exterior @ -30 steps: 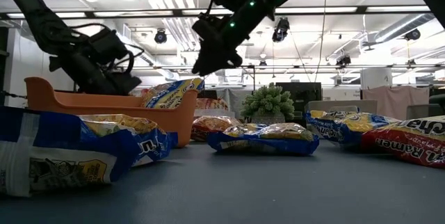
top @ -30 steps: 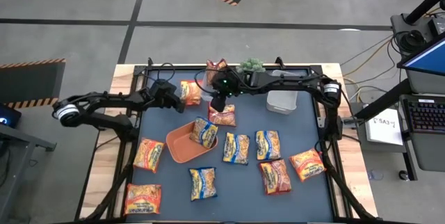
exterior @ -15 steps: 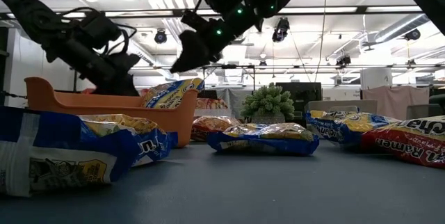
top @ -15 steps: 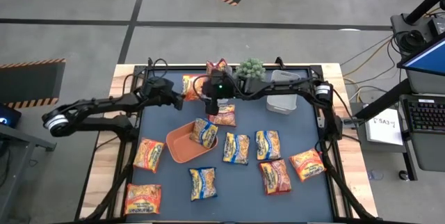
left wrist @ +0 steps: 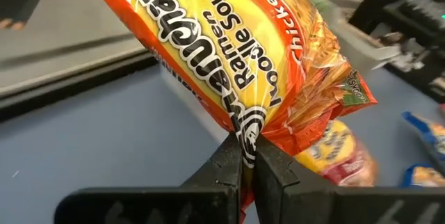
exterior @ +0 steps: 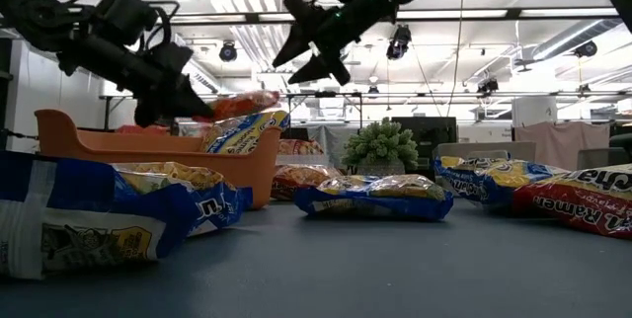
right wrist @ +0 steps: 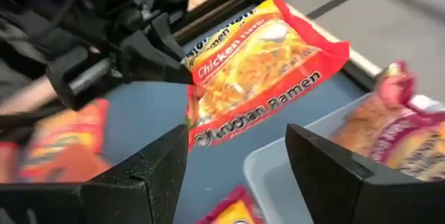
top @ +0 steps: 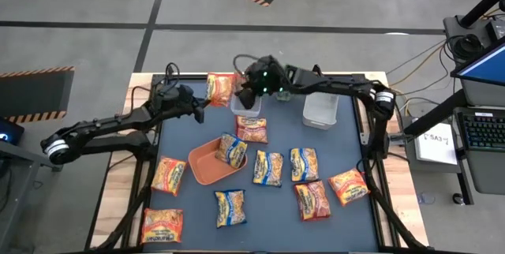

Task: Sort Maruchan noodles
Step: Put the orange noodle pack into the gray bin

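Note:
My left gripper [top: 199, 106] is shut on an orange Maruchan noodles packet [top: 221, 88], held in the air near the table's far edge. It shows large in the left wrist view [left wrist: 229, 43] and the right wrist view [right wrist: 264, 64]. My right gripper [top: 249, 90] hovers open just right of that packet, above a clear tub [top: 246, 106] with a red packet [right wrist: 410, 123] inside. Its fingers [right wrist: 156, 175] touch nothing. Several more packets lie flat on the blue mat. My left gripper pinches the orange packet's short end [left wrist: 245, 128] between its two fingertips [left wrist: 226, 161]. The fingers come nearly level from the table's left side, along the packet's length. The packet sticks out past them toward the right [exterior: 242, 104], lifted clear of the table.
An orange tray [top: 203, 163] near the middle holds a yellow-and-blue packet [top: 231, 150] leaning on its rim. A second clear tub [top: 319, 110] stands at the far right, a small green plant [exterior: 380, 145] at the far edge. Packets fill the near half of the mat.
My left gripper has risen and gone toward the far edge, lifting the orange packet off the mat. My right gripper has risen near the far edge, by the tub, and opened.

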You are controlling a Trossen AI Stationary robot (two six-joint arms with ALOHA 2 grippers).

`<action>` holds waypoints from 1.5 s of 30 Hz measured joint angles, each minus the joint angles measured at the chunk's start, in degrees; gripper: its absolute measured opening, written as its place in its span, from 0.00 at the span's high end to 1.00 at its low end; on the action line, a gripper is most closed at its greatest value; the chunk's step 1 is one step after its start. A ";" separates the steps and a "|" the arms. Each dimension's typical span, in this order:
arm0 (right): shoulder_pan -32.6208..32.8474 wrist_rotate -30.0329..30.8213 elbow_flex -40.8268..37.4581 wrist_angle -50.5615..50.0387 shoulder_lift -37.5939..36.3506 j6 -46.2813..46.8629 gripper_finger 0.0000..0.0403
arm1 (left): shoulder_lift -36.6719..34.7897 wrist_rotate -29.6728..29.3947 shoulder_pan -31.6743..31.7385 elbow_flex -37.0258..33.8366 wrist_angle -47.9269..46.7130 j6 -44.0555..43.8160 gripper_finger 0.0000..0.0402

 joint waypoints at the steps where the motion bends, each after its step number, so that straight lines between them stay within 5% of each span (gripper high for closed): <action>1: -0.82 -2.36 0.00 0.48 0.00 1.37 0.43 | -0.38 0.00 -0.56 0.00 0.59 0.01 1.00; 26: -0.02 -4.75 -0.24 11.13 0.66 6.59 0.38 | 1.54 -10.79 -13.08 0.57 12.67 -1.45 1.00; 35: 0.66 -4.29 -0.24 11.20 0.83 6.73 0.47 | 6.22 -10.73 -14.25 0.57 19.88 -1.94 1.00; 45: 0.73 -5.97 -0.24 10.94 0.48 4.64 0.75 | 5.98 -10.53 -14.23 0.57 20.71 -2.11 0.99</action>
